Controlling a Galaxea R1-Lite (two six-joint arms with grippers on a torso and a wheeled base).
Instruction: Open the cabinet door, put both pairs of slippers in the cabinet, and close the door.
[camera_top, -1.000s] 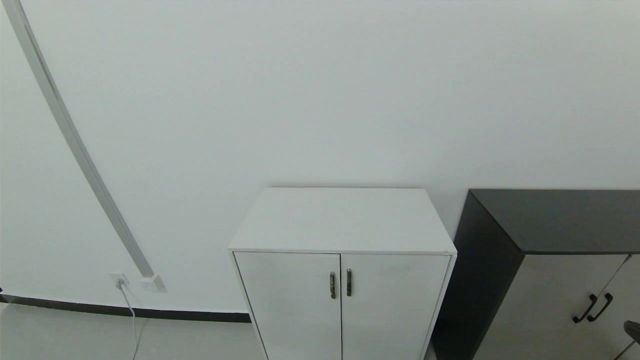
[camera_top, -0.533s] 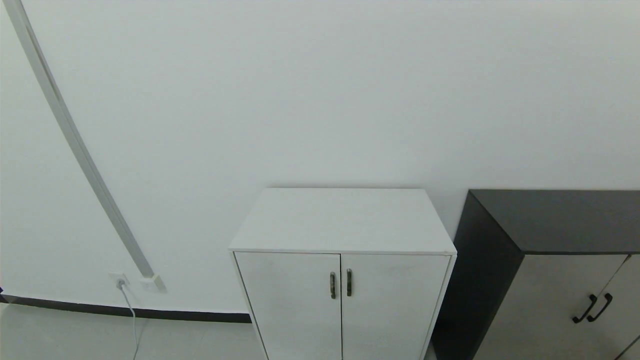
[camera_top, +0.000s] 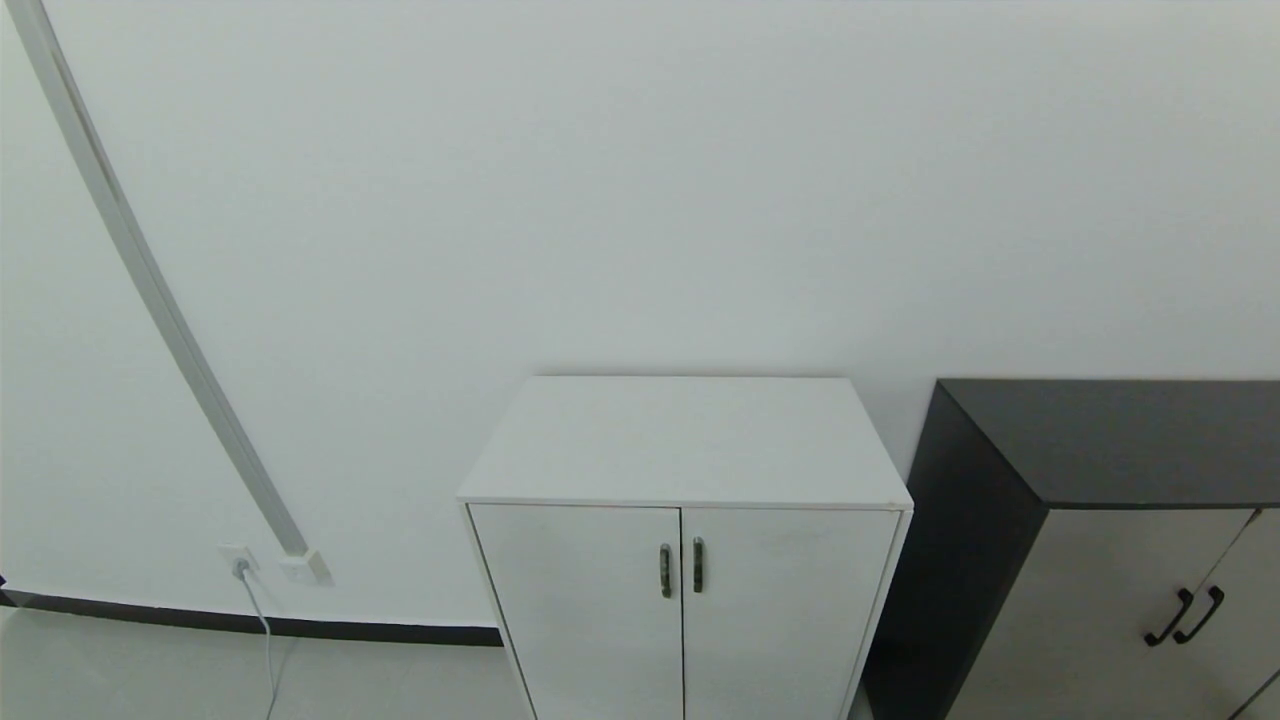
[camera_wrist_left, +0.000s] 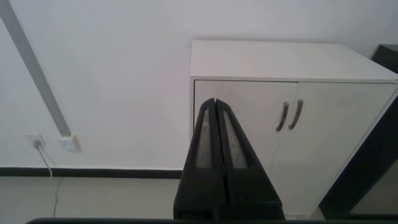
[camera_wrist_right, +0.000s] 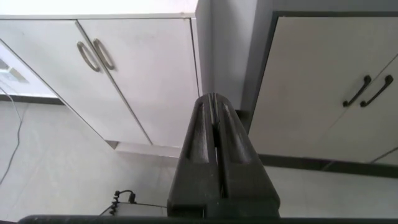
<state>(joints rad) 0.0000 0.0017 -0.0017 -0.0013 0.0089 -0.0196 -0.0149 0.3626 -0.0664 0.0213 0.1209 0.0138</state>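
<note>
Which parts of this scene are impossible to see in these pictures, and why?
Inside of the white cabinet: head view, hidden by its shut doors.
Its lower part: head view, cut off by the bottom edge.
Floor before it: left wrist view, partly covered by the left hand.

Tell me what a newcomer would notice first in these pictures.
The white cabinet stands centre against the bare wall, both doors shut, its two dark handles side by side at the middle seam. A black-sided cabinet stands close on its right. The left gripper and right gripper are both shut, empty, held short of the doors.
</note>
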